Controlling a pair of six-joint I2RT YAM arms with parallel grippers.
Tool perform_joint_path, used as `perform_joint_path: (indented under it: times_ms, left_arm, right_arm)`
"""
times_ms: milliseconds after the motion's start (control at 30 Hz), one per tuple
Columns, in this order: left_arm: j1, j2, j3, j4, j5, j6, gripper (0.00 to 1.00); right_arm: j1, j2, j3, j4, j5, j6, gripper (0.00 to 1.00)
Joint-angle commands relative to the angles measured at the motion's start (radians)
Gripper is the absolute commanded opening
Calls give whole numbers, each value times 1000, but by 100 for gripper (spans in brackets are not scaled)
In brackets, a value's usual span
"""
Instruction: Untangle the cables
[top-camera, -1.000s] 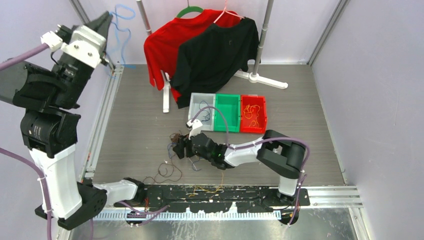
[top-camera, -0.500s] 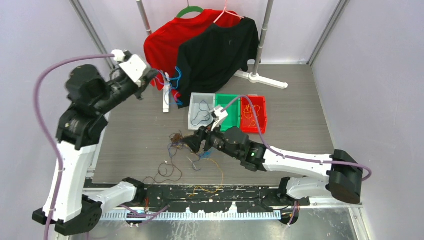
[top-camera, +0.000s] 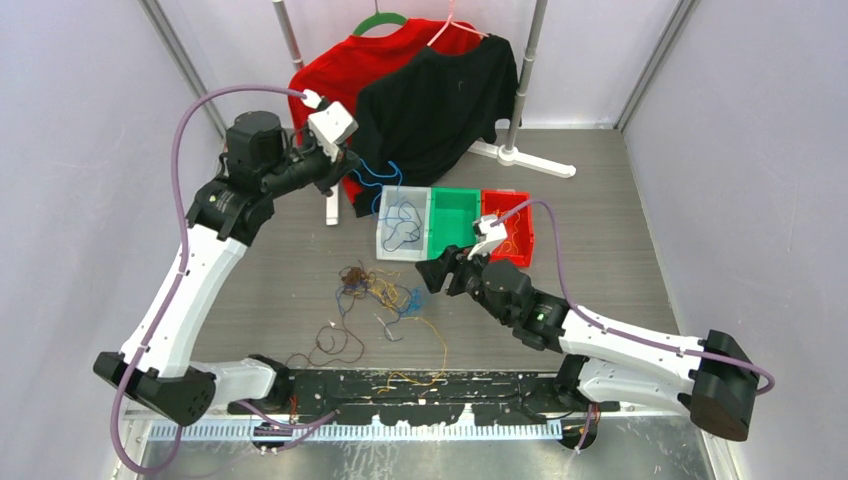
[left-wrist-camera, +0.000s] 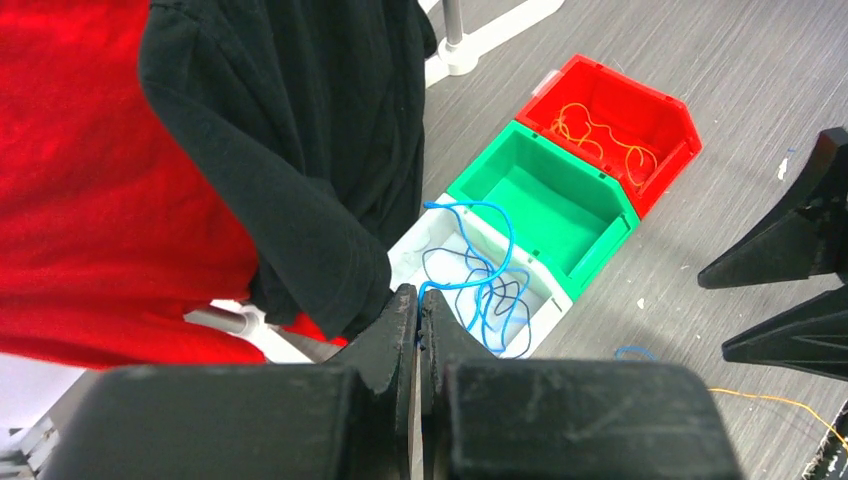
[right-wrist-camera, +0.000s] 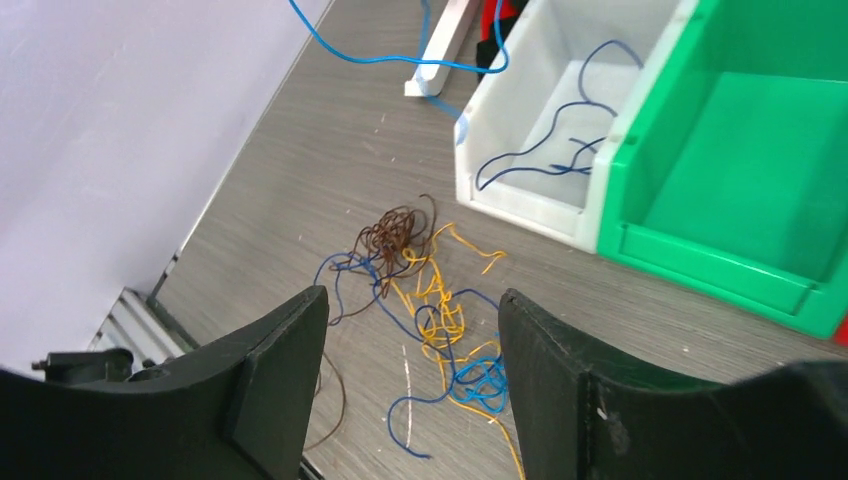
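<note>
Pinching a thin blue cable in the left hand, fingers pressed flat together, raised over the far-left part of the grey wood-grain worktop, just in front of a red T-shirt and a black T-shirt on hangers at the far edge. Trailing from that pinch in a slack loop down into the white plastic bin, among more blue strands coiled on its floor. Beside it toward the right edge, touching in a row: a green plastic bin, then a red plastic bin with a yellow-orange cable lying inside. Right hand part open, gripping nothing, hovering just in front of the bins and aimed at the tangle of brown, yellow-orange and blue cables on the middle of the worktop, not touching it. Nearer the near edge, running out of the tangle, loose loops of the dark brown cable; a further yellow-orange strand right at the near edge, between the arm bases.
</note>
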Motion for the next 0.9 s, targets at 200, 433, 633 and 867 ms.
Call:
perform_joint_path:
  times_ms: [200,433,633,867]
  left_arm:
    - [-43,128,17,130,-12,29,0]
    - [-58,224,56,151,-28,37,0]
    - [-68,266,90,150,-37,56,0]
    - [-89,304,183,109,-49,118,0]
  right_arm:
    - [-25,-175,-46,-52,159,31,67]
    - [-26,-249,-66,-93,190,26,66]
    - [-27,-254,-68,-106,193,22,65]
    - [-32,-244,-70,-96,191,21,64]
